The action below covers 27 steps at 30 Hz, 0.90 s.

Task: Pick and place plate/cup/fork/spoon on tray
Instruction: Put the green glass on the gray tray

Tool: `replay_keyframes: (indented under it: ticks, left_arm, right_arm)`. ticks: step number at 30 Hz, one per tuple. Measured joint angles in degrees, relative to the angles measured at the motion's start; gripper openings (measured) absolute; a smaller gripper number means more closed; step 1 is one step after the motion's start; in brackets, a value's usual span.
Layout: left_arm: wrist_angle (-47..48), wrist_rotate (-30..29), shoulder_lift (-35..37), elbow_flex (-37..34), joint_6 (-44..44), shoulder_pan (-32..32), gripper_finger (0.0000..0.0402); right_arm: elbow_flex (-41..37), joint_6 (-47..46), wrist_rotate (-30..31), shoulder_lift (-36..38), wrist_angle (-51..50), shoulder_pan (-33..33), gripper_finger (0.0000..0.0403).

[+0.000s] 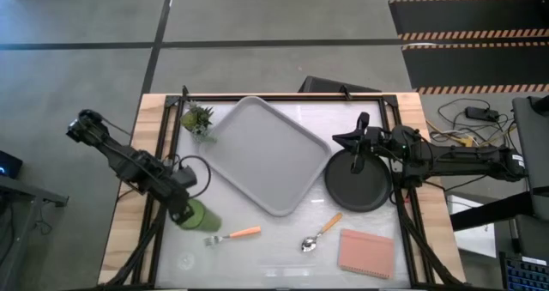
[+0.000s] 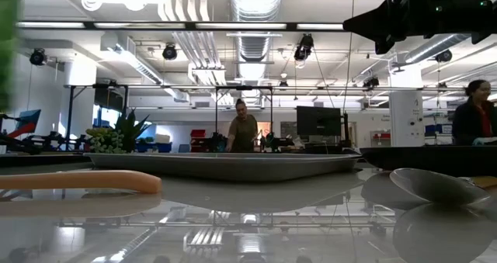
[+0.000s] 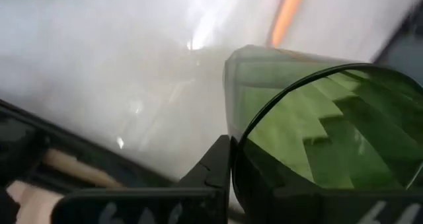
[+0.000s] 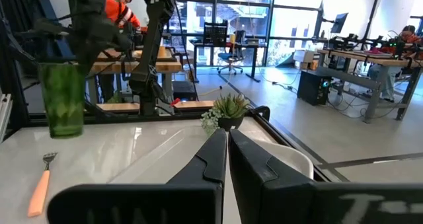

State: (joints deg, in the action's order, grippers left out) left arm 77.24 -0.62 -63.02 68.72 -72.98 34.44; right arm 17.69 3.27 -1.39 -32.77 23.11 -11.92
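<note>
The green glass cup (image 1: pixel 197 215) is in my left gripper (image 1: pixel 184 205) over the table's near left part, upright in the right wrist view (image 4: pixel 61 102). The grey tray (image 1: pixel 266 154) lies at the table's middle. The black plate (image 1: pixel 358 186) lies on the table to its right. My right gripper (image 1: pixel 356 160) hovers shut and empty above the plate's far rim. The orange-handled fork (image 1: pixel 233 235) and the silver spoon (image 1: pixel 317 237) lie flat near the front edge. My left gripper holds the cup by its top rim (image 3: pixel 239 141), coming from above. One finger (image 3: pixel 213 168) stands outside the wall. The other seems to be inside, dark through the green glass. The cup hangs upright below the fingers and seems lifted clear of the table.
A small potted plant (image 1: pixel 197 119) stands by the tray's far left corner. A pink pad (image 1: pixel 366 252) lies at the near right. A dark frame runs along the table's edges. People stand in the room beyond the table.
</note>
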Motion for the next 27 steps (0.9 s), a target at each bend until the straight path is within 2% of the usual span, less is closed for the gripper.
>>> replay_keyframes:
  ticks: [4,8,13,20,27]
  left_arm:
    - [-0.1,-4.4,0.0,0.6,-1.5,-4.6,0.0000]
    - [-0.2,-4.5,-1.3,0.6,1.3,-11.5,0.0000]
    - [-0.2,-4.4,-6.5,4.1,11.6,-20.4,0.0000]
    - [0.0,-4.3,-16.1,14.9,29.2,-30.9,0.0000]
    - [2.7,-4.2,-20.1,19.3,39.4,-39.0,0.0000]
  right_arm:
    - [0.0,0.0,0.0,0.0,1.4,0.0,0.0009]
    - [0.0,0.0,0.0,0.0,3.1,0.0,0.0009]
    - [2.2,-0.4,0.0,-0.8,0.5,0.0,0.0009]
    - [7.4,0.4,0.0,-3.1,-7.3,0.0,0.0009]
    - [8.8,-0.7,0.0,-3.7,-12.0,0.0,0.0009]
